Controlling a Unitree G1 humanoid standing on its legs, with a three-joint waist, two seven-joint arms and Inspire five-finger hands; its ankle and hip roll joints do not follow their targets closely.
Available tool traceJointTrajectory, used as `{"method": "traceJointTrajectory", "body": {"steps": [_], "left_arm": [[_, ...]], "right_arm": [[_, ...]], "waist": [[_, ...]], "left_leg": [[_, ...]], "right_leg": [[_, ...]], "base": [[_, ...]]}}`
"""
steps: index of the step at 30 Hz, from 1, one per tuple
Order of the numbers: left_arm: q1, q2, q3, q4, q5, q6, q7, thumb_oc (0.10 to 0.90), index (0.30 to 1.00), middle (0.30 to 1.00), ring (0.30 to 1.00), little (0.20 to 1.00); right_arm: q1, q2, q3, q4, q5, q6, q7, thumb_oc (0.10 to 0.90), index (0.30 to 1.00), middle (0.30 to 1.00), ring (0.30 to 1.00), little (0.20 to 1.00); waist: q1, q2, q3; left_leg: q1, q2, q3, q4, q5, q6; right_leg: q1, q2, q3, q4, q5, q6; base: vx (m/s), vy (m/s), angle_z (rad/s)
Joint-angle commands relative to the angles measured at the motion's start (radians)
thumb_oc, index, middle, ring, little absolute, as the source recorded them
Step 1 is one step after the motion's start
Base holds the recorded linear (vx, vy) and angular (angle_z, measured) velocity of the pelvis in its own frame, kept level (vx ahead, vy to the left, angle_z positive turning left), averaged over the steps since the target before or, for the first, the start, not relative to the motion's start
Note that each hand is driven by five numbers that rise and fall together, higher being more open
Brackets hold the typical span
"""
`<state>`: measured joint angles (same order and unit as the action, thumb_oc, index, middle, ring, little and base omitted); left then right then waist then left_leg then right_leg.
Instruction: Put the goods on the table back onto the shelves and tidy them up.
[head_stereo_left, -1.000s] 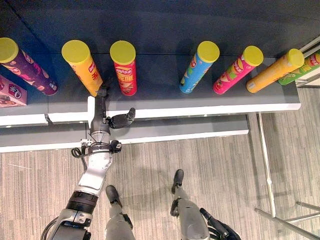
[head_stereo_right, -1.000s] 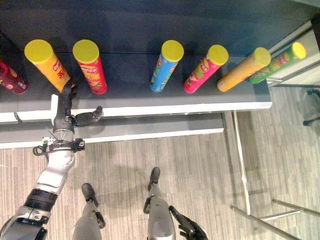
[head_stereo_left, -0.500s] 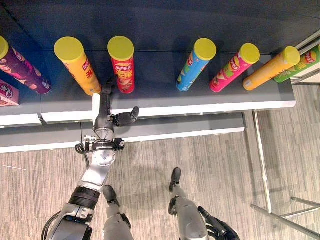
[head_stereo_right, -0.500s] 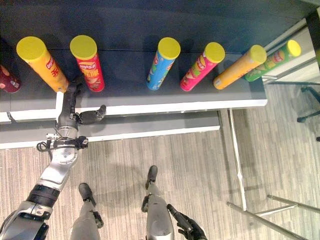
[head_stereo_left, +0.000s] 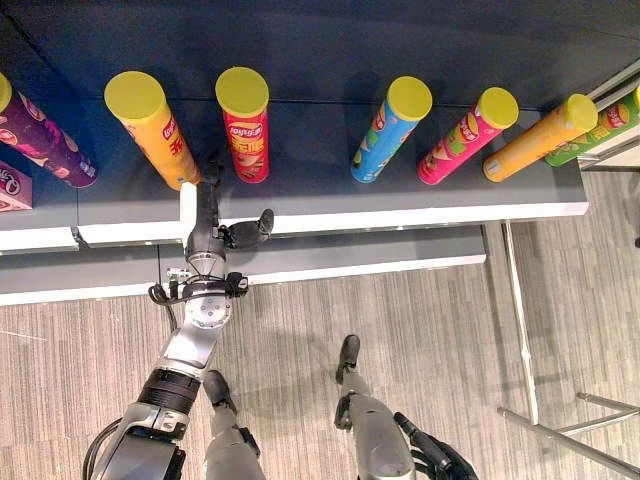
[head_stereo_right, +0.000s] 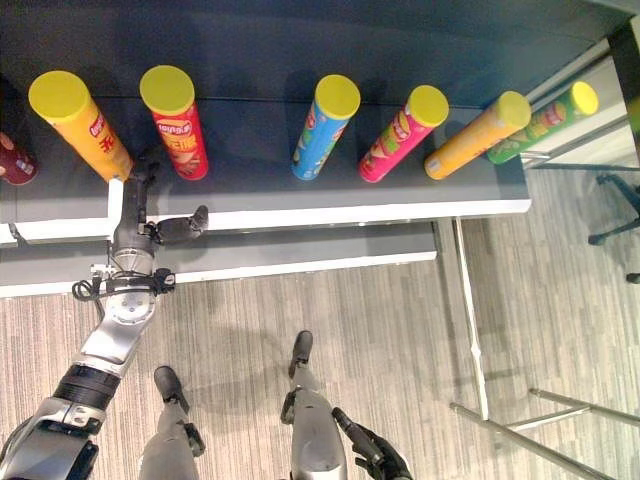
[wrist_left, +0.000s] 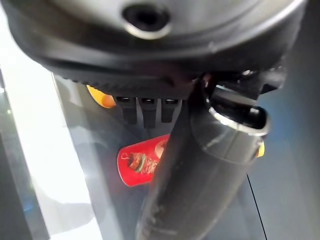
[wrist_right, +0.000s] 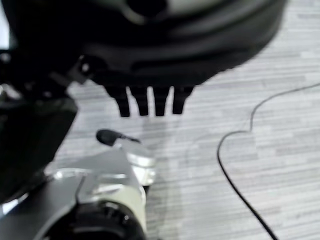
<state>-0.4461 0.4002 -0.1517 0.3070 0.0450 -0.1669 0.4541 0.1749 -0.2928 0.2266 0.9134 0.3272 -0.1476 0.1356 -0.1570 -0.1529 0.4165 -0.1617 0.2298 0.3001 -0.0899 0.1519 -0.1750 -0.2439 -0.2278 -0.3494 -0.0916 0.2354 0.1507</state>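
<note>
- I am reaching my left hand (head_stereo_left: 208, 215) over the shelf (head_stereo_left: 400, 205) edge, fingers straight and relaxed with the thumb spread, grasping nothing; the fingertips are sitting between the bases of the yellow can (head_stereo_left: 150, 130) and the red can (head_stereo_left: 245, 125).
- My right hand (wrist_right: 147, 102) is hanging low over the floor (head_stereo_left: 450, 330), fingers loose and empty.
- I am judging the red can light, stiff and smooth-sided, so it could slip or tip; I would wrap it round the middle of the tube, not by the lid.
- The blue can (head_stereo_left: 392, 130), pink can (head_stereo_left: 468, 135) and orange can (head_stereo_left: 530, 138) are standing well apart along the dark shelf.
- A lower ledge is running below; the striped floor is lying beyond.
</note>
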Motion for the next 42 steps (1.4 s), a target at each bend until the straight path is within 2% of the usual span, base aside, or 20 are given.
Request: {"method": "traceJointTrajectory", "body": {"steps": [1, 2, 4, 18, 31, 33, 37, 38, 39, 40, 42], "left_arm": [[-0.126, 0.036, 0.041, -0.079, 0.065, -0.072, 0.055, 0.8, 0.9, 0.9, 0.9, 0.9], [-0.094, 0.029, 0.059, -0.078, 0.062, -0.072, 0.056, 0.8, 0.9, 0.9, 0.9, 0.9], [-0.141, 0.042, 0.038, -0.054, 0.073, -0.064, 0.063, 0.8, 0.9, 0.9, 0.9, 0.9], [-0.229, 0.085, 0.012, 0.055, 0.103, -0.044, 0.117, 0.8, 0.9, 0.9, 0.9, 0.9], [-0.247, 0.098, 0.031, 0.094, 0.088, -0.041, 0.153, 0.8, 0.9, 0.9, 0.9, 0.9], [-0.261, 0.103, 0.025, 0.112, 0.08, -0.04, 0.155, 0.8, 0.9, 0.9, 0.9, 0.9], [-0.271, 0.103, 0.017, 0.109, 0.075, -0.042, 0.152, 0.8, 0.9, 0.9, 0.9, 0.9], [-0.27, 0.097, 0.012, 0.107, 0.073, -0.043, 0.147, 0.8, 0.9, 0.9, 0.9, 0.9], [-0.271, 0.097, 0.011, 0.106, 0.073, -0.044, 0.147, 0.8, 0.9, 0.9, 0.9, 0.9], [-0.271, 0.093, 0.008, 0.107, 0.072, -0.044, 0.144, 0.8, 0.9, 0.9, 0.9, 0.9], [-0.274, 0.089, 0.0, 0.111, 0.072, -0.045, 0.138, 0.8, 0.9, 0.9, 0.9, 0.9]], "right_arm": [[0.012, 0.063, 0.086, -0.041, -0.059, 0.02, -0.004, 0.8, 0.9, 0.9, 0.9, 0.9], [0.008, 0.066, 0.086, -0.075, -0.029, 0.019, -0.002, 0.8, 0.9, 0.9, 0.9, 0.9], [0.035, 0.052, 0.092, -0.087, -0.047, 0.022, 0.01, 0.8, 0.9, 0.9, 0.9, 0.9], [0.091, 0.034, 0.105, -0.09, -0.085, 0.008, 0.004, 0.8, 0.9, 0.9, 0.9, 0.9], [0.084, 0.032, 0.11, -0.091, -0.079, 0.004, -0.001, 0.8, 0.9, 0.9, 0.9, 0.9], [0.083, 0.029, 0.113, -0.092, -0.078, 0.005, -0.001, 0.8, 0.9, 0.9, 0.9, 0.9], [0.085, 0.027, 0.116, -0.093, -0.077, 0.005, 0.0, 0.8, 0.9, 0.9, 0.9, 0.9], [0.085, 0.028, 0.116, -0.088, -0.077, 0.006, -0.001, 0.8, 0.9, 0.9, 0.9, 0.9], [0.085, 0.028, 0.115, -0.088, -0.077, 0.006, -0.001, 0.8, 0.9, 0.9, 0.9, 0.9], [0.083, 0.029, 0.115, -0.086, -0.077, 0.007, -0.001, 0.8, 0.9, 0.9, 0.9, 0.9], [0.077, 0.031, 0.114, -0.083, -0.075, 0.008, -0.004, 0.8, 0.9, 0.9, 0.9, 0.9]], "waist": [[0.02, -0.02, 0.024], [0.025, -0.016, 0.023], [0.015, -0.022, 0.017], [-0.016, -0.046, 0.019], [-0.016, -0.056, 0.014], [-0.017, -0.053, 0.011], [-0.019, -0.061, 0.015], [-0.018, -0.056, 0.01], [-0.018, -0.062, 0.014], [-0.018, -0.057, 0.01], [-0.02, -0.064, 0.013]], "left_leg": [[0.072, 0.019, 0.045, 0.003, -0.105, -0.02], [0.074, 0.019, 0.043, 0.003, -0.107, -0.019], [0.077, 0.022, 0.046, 0.003, -0.106, -0.021], [0.082, 0.031, 0.059, 0.003, -0.1, -0.022], [0.083, 0.031, 0.063, 0.003, -0.101, -0.02], [0.093, 0.037, 0.057, 0.003, -0.12, -0.028], [0.085, 0.032, 0.067, 0.003, -0.101, -0.02], [0.095, 0.037, 0.059, 0.003, -0.121, -0.027], [0.086, 0.031, 0.067, 0.003, -0.101, -0.02], [0.095, 0.036, 0.059, 0.003, -0.121, -0.027], [0.086, 0.03, 0.066, 0.003, -0.101, -0.018]], "right_leg": [[0.064, -0.027, -0.025, 0.042, -0.11, 0.088], [0.065, -0.027, -0.024, 0.042, -0.111, 0.087], [0.065, -0.025, -0.024, 0.044, -0.113, 0.087], [0.051, -0.018, -0.008, 0.053, -0.116, 0.088], [0.046, -0.014, -0.004, 0.054, -0.114, 0.087], [0.055, -0.006, 0.005, 0.052, -0.128, 0.097], [0.045, -0.011, -0.004, 0.055, -0.114, 0.087], [0.054, -0.004, 0.006, 0.052, -0.128, 0.097], [0.046, -0.01, -0.003, 0.054, -0.114, 0.087], [0.055, -0.004, 0.007, 0.052, -0.128, 0.097], [0.045, -0.011, 0.0, 0.054, -0.115, 0.087]], "base": [[0.0, 0.0, 0.0], [0.0, 0.0, 0.0], [0.0, 0.0, 0.0], [0.0, -0.003, -0.02], [0.01, -0.003, -0.01], [0.08, -0.004, -0.03], [-0.03, -0.005, -0.05], [0.0, 0.0, 0.0], [0.08, 0.004, -0.01], [-0.06, -0.01, -0.01], [-0.03, -0.005, -0.01]]}}
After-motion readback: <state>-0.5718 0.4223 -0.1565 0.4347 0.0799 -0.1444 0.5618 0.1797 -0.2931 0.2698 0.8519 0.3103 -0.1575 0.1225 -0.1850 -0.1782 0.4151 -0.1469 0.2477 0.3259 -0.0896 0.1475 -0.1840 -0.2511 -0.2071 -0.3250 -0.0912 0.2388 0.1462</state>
